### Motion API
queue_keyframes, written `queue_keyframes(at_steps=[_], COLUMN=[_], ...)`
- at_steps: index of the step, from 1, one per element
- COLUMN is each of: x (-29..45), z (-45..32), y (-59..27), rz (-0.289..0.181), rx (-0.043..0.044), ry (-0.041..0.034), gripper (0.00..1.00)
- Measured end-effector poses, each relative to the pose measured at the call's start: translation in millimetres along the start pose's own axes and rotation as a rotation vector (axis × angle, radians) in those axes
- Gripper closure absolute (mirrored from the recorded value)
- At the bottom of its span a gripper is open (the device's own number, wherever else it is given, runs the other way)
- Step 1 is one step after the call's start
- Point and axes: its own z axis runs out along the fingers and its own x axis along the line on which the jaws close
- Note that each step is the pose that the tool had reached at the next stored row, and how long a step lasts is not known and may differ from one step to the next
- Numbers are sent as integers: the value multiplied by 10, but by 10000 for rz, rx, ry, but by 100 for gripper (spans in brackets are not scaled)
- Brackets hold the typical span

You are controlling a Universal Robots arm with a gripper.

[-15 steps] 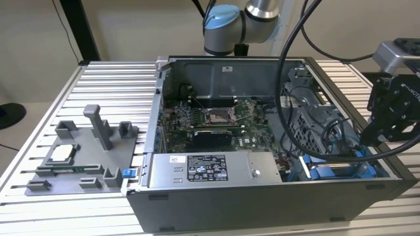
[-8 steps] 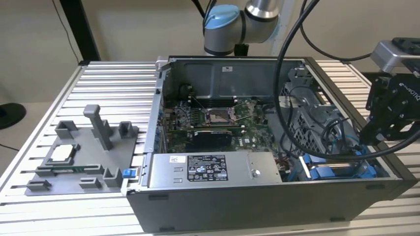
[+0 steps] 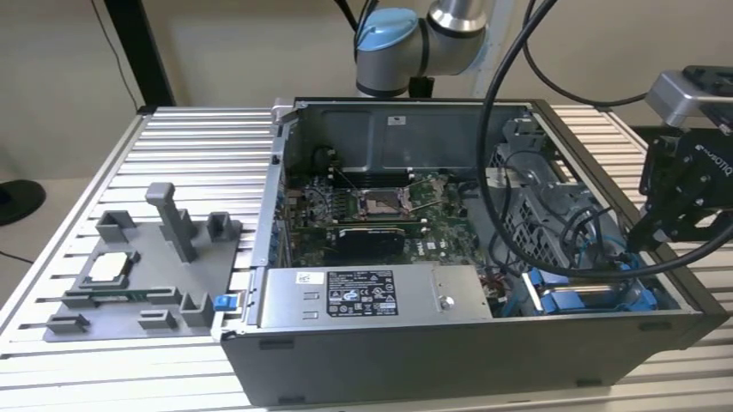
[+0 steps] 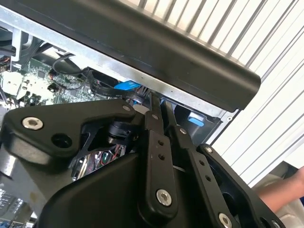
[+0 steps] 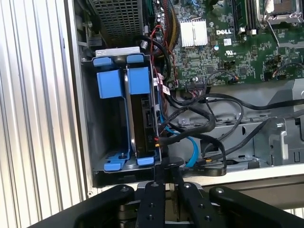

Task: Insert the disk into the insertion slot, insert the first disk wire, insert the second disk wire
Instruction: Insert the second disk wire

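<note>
The flat silver metal disk in its bright blue plastic frame [image 5: 135, 111] sits in the grey insertion slot [image 5: 92, 142] — rigid, heavyish, best held by the frame. The black end effector [image 5: 164, 178], fingers nearly together, is empty beside it.

Disk [image 5: 138, 118] in blue frame sits on edge inside insertion slot [image 5: 95, 137]; black and blue cables [image 5: 199, 128] beside it; gripper [image 5: 166, 178] fingers together near case edge.
</note>
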Motion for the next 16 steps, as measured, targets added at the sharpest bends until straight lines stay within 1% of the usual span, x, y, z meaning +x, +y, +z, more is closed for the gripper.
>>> queue_keyframes(at_steps=[7, 11, 13, 16], x=[-3, -2, 3, 15], z=[-6, -87, -109, -121], y=[0, 19, 59, 149], rz=[-1, 1, 0, -2], rx=[0, -1, -2, -3], ry=[2, -1, -12, -25], gripper=[100, 100, 100, 100])
